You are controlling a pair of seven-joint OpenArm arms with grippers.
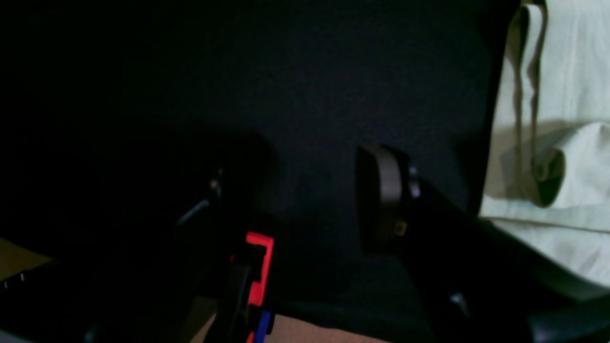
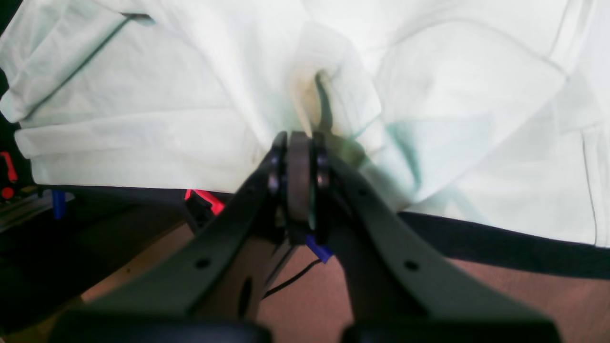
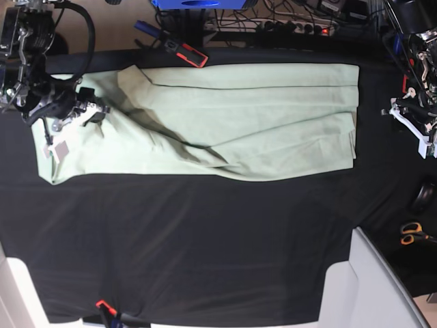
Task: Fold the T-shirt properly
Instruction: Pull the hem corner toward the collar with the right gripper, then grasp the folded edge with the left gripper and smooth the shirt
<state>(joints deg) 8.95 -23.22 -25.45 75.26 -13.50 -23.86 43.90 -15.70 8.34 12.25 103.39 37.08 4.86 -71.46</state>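
Observation:
The pale mint-green T-shirt (image 3: 239, 123) lies spread sideways across the far half of the black table cover (image 3: 205, 239), with creases and a folded flap at its left end. My right gripper (image 2: 300, 143) is shut, with a bunched ridge of the T-shirt (image 2: 190, 95) at its fingertips; in the base view it (image 3: 85, 109) is over the shirt's left end. My left gripper (image 1: 295, 190) is open and empty above the black cover, with the shirt's edge (image 1: 562, 143) off to its right. In the base view it (image 3: 412, 123) sits beyond the shirt's right edge.
A red and black clamp (image 3: 186, 53) lies at the table's back edge, and a second red clamp (image 3: 104, 306) is at the front edge. Orange-handled scissors (image 3: 412, 234) lie at the right. A white panel (image 3: 362, 287) stands at the front right. Cables run along the back.

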